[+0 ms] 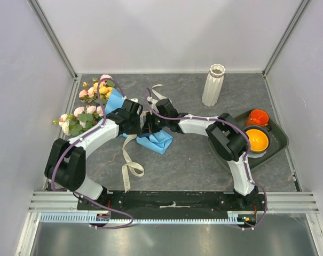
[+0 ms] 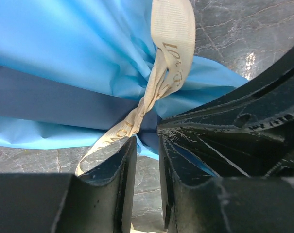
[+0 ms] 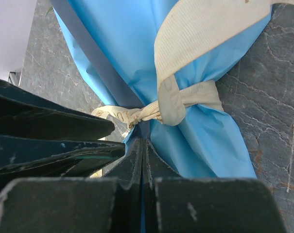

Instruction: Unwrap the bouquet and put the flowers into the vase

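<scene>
Closest to the right wrist camera, the right gripper (image 3: 144,143) had its dark fingers (image 3: 156,166) pressed together, tips against the bouquet (image 3: 195,145) of artificial roses in blue paper, just under the knot of the cream woven ribbon (image 3: 185,99); whether a fold of paper was caught between them could not be told. The left gripper (image 2: 147,138) stood slightly spread, tabletop showing through the narrow gap, the twisted ribbon passing one fingertip but not visibly pinched. The bouquet lay on the grey stone-patterned tabletop (image 1: 193,160) left of centre, its pink, cream and yellow flowers (image 1: 94,92) toward the left wall and its wrapped end between the two grippers. The tall white ribbed vase (image 1: 214,85) stood upright at the back, well apart. With the knot tied and nothing firmly holding the ribbon, a pull would likely drag the whole bunch or tear the paper rather than undo the tie, and the long ribbon tail trailing toward the near edge could snag an arm
</scene>
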### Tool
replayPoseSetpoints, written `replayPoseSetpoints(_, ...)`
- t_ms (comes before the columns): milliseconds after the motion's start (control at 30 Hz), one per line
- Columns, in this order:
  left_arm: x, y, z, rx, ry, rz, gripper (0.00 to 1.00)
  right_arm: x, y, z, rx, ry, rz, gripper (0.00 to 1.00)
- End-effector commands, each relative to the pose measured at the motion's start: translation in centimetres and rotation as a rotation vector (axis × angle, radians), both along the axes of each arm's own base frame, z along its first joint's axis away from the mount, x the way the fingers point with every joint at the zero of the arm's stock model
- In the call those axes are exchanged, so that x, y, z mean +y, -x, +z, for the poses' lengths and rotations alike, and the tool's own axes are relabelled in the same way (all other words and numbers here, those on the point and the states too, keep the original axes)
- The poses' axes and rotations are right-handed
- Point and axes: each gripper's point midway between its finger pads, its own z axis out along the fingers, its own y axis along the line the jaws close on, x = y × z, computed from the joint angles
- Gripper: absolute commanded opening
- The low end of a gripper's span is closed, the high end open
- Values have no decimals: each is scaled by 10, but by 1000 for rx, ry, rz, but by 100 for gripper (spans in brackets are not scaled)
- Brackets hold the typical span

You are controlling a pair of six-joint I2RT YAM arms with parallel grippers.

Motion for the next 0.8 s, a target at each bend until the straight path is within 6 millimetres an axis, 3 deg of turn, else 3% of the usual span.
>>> replayPoseSetpoints(0, -5, -15, 12, -57, -3, -33, 31, 2, 4, 4, 0, -22, 14, 0)
replayPoseSetpoints(333, -2, -18, -7, -24, -35, -19, 26, 4, 4, 1, 6, -27, 22, 0)
replayPoseSetpoints(767, 7, -22, -12, -35, -87, 18, 25, 5, 4, -4, 13, -27, 26, 0)
